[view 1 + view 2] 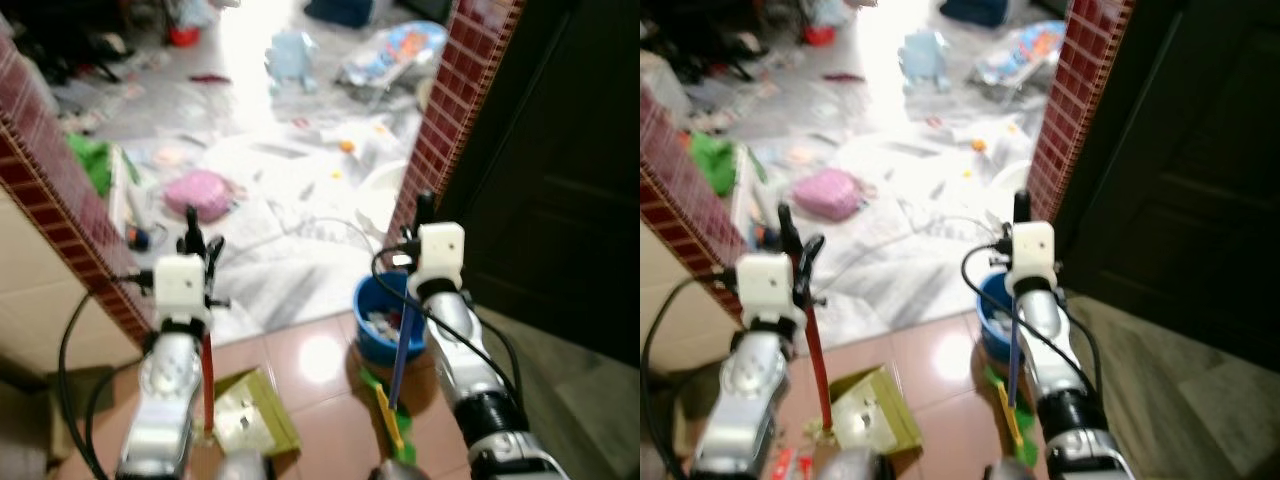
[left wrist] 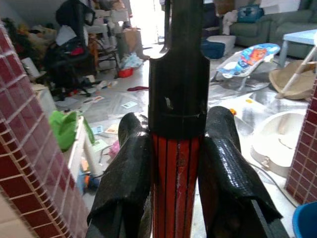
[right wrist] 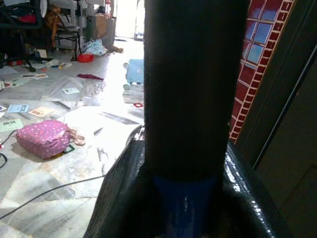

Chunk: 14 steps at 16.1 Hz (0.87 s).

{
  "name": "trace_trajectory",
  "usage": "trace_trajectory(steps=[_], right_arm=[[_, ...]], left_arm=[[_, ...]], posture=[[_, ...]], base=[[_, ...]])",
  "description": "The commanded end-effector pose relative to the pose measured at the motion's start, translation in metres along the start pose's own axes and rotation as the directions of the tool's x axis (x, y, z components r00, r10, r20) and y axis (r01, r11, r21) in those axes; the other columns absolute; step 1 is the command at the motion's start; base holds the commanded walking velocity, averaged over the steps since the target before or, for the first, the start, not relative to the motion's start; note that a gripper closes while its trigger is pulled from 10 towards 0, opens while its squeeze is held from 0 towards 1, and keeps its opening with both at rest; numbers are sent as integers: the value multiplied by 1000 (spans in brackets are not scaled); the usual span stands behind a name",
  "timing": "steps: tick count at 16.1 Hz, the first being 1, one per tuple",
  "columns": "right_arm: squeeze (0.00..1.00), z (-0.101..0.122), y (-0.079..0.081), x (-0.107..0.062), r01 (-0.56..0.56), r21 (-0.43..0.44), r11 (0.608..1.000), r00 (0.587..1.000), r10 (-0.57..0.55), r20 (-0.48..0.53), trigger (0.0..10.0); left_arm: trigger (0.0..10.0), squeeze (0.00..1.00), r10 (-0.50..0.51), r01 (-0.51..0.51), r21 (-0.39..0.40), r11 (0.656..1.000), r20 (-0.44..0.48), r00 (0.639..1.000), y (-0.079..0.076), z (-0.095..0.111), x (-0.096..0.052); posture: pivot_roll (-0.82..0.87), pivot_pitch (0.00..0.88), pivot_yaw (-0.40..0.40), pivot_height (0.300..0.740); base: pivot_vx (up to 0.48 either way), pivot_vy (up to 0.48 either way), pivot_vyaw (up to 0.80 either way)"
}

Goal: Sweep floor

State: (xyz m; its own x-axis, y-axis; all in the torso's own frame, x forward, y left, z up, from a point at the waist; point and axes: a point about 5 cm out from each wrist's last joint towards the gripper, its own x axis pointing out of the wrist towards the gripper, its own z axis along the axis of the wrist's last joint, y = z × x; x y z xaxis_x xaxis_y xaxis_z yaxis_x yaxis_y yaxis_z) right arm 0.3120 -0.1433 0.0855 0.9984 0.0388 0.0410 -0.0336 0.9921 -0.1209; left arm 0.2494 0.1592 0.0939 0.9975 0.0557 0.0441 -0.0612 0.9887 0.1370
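Observation:
My left gripper [image 1: 201, 242] is shut on a red pole with a black grip [image 2: 174, 148]; its fingers [image 2: 126, 173] press both sides of the pole. The red pole [image 1: 207, 375] runs down to a yellow-green dustpan [image 1: 255, 412] on the pink floor tiles. My right gripper [image 1: 425, 212] is shut on a blue broom handle [image 1: 400, 365] topped by a black grip [image 3: 193, 84]. That handle ends in a green and yellow broom head [image 1: 385, 410] beside a blue bucket [image 1: 383, 322].
A red-tiled wall [image 1: 55, 215] stands at left and a red-tiled pillar [image 1: 455, 110] at right, next to a dark door [image 1: 560, 180]. Ahead, a littered floor holds a pink bag [image 1: 200, 192], a white basin [image 1: 385, 185], a baby bouncer [image 1: 395, 55] and a cable [image 1: 300, 230].

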Motion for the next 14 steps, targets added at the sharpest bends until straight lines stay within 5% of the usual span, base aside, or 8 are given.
trace_trajectory(steps=[1, 6, 14], right_arm=[[0, 8, -12, 1, 30, -19, 999, 999, -29, 40, 10000], [0, -7, -8, -9, 20, -34, 999, 1000, -20, 0, 10000], [0, -3, -9, 2, 18, -27, 999, 1000, -18, 19, 10000]], left_arm=[[10000, 0, -2, 2, -6, 1000, 44, 999, -2, 12, -1], [10000, 0, -30, 30, 13, 999, 28, 999, -5, 5, 1], [10000, 0, -47, 48, -13, 999, 19, 999, -7, 3, 9]], posture=[[32, 0, 15, 740], [20, 0, -1, 740], [4, 0, 16, 740]], base=[[0, 0, 0], [0, 0, 640], [0, 0, 541]])
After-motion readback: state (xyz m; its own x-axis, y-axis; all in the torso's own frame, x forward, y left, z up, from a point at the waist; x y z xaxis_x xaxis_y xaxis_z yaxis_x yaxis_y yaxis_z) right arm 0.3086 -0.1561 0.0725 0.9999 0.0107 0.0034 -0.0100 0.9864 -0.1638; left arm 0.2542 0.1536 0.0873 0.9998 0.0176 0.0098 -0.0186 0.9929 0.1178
